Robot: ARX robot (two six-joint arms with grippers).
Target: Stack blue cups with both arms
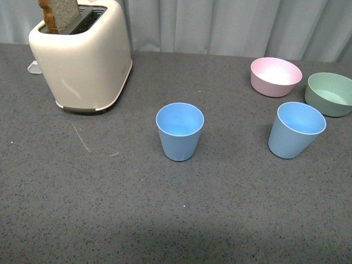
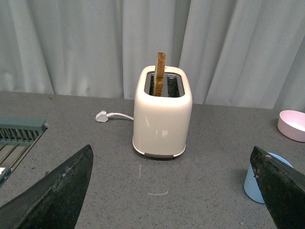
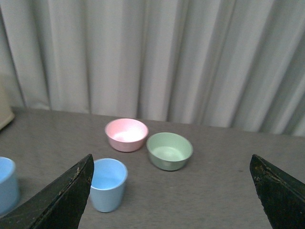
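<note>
My grey speckled table [image 1: 165, 220] bears 2 upright cups, the centre blue cup [image 1: 180, 132] and the right blue cup [image 1: 296, 130], plus a pink bowl [image 1: 275, 76], a green bowl [image 1: 330, 94] and a toaster [image 1: 82, 58].

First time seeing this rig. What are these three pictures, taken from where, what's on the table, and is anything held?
This is a two-armed robot. The front view looks out from its body; neither arm shows there. The other two come from cameras on its wrists, and the dark wedges in them are each arm's open jaws, holding nothing. On the grey table stand a toaster with a bread slice, one blue cup mid-table, another blue cup further right, a pink bowl and a green bowl.
</note>
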